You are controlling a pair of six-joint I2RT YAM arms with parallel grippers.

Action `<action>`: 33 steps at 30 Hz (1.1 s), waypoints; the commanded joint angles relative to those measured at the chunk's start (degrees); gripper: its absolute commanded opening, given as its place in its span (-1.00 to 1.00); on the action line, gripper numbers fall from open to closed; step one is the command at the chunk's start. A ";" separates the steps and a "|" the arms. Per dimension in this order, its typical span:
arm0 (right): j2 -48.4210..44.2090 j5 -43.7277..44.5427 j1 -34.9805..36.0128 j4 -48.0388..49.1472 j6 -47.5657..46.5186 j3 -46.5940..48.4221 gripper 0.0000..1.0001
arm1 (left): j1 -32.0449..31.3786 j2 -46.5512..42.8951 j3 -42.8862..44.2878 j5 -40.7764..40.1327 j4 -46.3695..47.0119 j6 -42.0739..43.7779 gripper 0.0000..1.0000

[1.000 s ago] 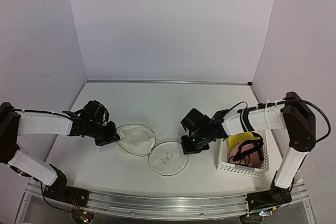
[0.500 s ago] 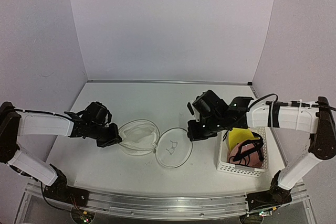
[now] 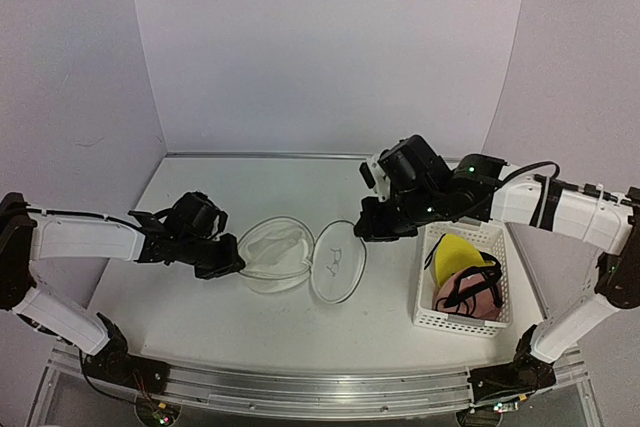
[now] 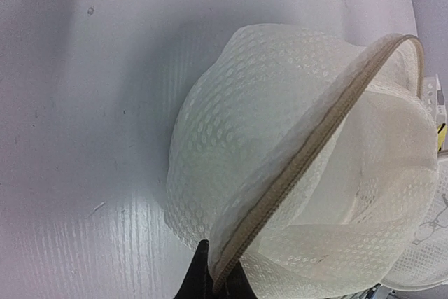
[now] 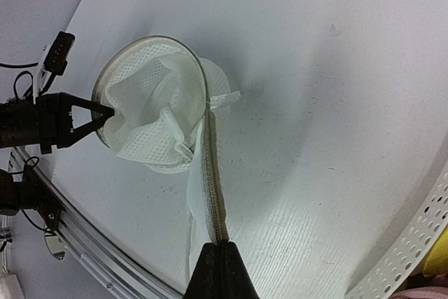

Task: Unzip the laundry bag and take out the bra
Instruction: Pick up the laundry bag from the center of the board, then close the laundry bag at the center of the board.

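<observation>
Currently, the laundry bag [image 3: 275,257] lay unzipped near the middle of the table [image 3: 250,192], a little toward 6 o'clock. Its base half bulged open, its rim held up off the table. Its round lid half [image 3: 338,265] stood tilted up at the base's 3 o'clock side, with the black bra outline facing up.

Left gripper [image 3: 228,267]: clenched on the base half's rim at about 8 o'clock. In the left wrist view the dark fingertips [image 4: 197,286] pinched the beige zipper tape [image 4: 308,152], and the mesh bulged above them.

Right gripper [image 3: 364,232]: clenched on the lid's edge at about 1 o'clock. In the right wrist view the fingers [image 5: 210,271] met on the zipper tape, which ran straight up from them to the base half.

Crumpled white mesh folds [image 5: 150,120] filled the base half. It could not be told whether a bra lay among them.

A white perforated basket [image 3: 440,322] stood at the bag's 3 o'clock, near but apart. It held a yellow item [image 3: 458,252], a pink item [image 3: 480,299] and a black strap [image 3: 462,285].
</observation>
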 commanded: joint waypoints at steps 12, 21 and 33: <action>2.47 -14.38 -5.18 -1.28 8.18 5.88 -1.00 | -11.70 5.73 7.50 -6.77 0.43 -0.03 -1.00; 7.14 -18.01 -6.70 -0.55 14.71 12.75 -1.00 | -14.49 9.11 8.70 -6.70 1.41 1.41 -1.00; 17.39 -18.23 -6.43 4.10 21.77 18.95 -1.00 | -14.81 8.60 5.27 -4.31 6.53 0.71 -1.00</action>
